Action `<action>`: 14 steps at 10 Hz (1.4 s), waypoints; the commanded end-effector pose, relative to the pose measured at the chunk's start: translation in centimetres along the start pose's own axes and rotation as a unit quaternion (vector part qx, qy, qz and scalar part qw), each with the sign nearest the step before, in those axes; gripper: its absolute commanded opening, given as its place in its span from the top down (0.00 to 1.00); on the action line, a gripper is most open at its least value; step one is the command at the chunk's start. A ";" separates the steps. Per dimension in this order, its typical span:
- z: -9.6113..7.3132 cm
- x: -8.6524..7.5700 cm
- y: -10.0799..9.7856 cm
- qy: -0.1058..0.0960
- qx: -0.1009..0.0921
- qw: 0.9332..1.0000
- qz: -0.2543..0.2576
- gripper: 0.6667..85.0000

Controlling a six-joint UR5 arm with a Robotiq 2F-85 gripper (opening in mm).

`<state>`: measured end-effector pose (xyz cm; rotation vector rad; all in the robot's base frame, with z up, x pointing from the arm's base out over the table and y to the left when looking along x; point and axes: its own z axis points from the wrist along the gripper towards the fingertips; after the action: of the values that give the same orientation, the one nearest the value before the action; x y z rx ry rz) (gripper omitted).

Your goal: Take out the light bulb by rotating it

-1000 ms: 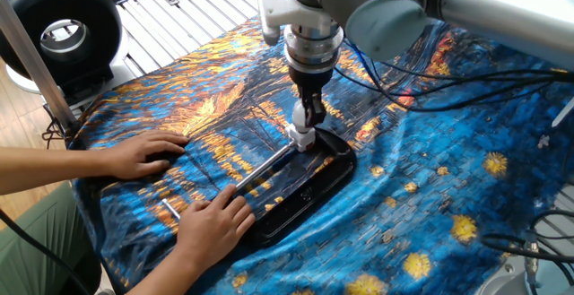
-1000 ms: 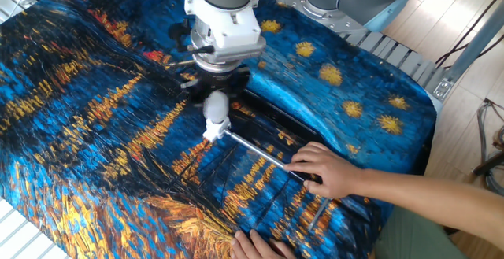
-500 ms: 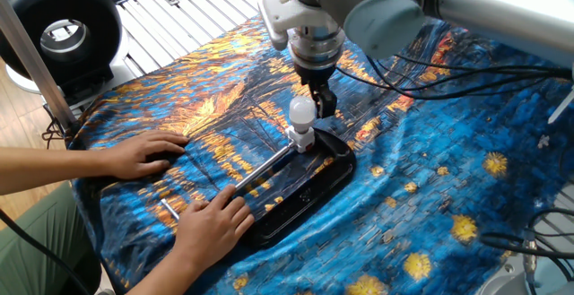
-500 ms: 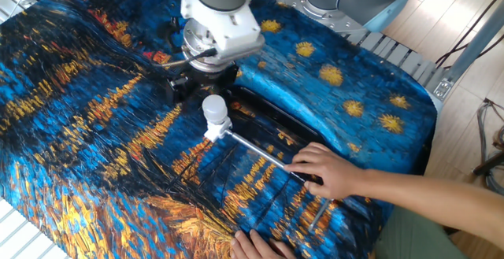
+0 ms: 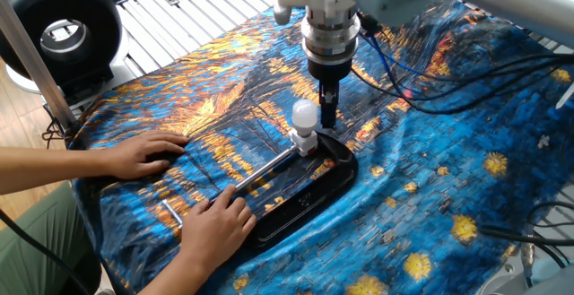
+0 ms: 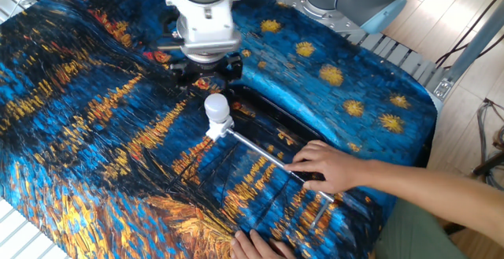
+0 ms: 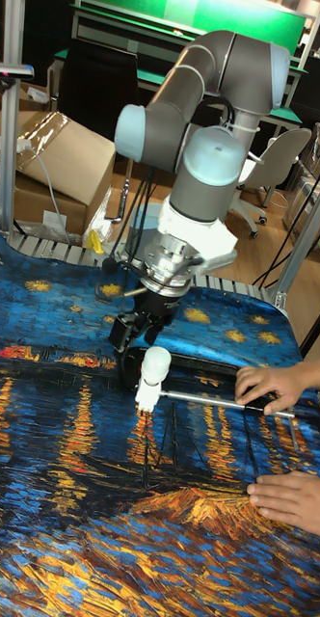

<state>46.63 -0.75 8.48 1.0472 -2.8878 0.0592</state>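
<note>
The light bulb (image 5: pixel 306 114) (image 6: pixel 216 105) (image 7: pixel 156 362) stands upright in a white cube socket (image 5: pixel 305 141) (image 6: pixel 214 131) at the end of a metal rod (image 5: pixel 260 171) (image 6: pixel 264 155). My gripper (image 5: pixel 328 116) (image 6: pixel 203 72) (image 7: pixel 139 333) is open and hovers just behind the bulb, on its far side, with its fingers spread wide and nothing between them. It does not touch the bulb. The whole globe shows.
A person's two hands (image 5: pixel 143 156) (image 5: pixel 215 219) (image 6: pixel 327 168) press on the cloth and the rod. A black tray (image 5: pixel 314 192) lies under the socket on the blue-and-orange cloth (image 5: pixel 466 178). A black ring light (image 5: pixel 63 35) stands at the left. Cables (image 5: pixel 448 89) trail to the right.
My gripper was shut around the bulb; it has opened, let go and drawn back behind it. The bulb stays in the socket.
</note>
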 end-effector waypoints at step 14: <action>-0.1 -2.7 2.1 -0.024 -0.050 0.958 0.280 0.38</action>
<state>47.06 2.39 8.41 0.2343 -3.0807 -0.0713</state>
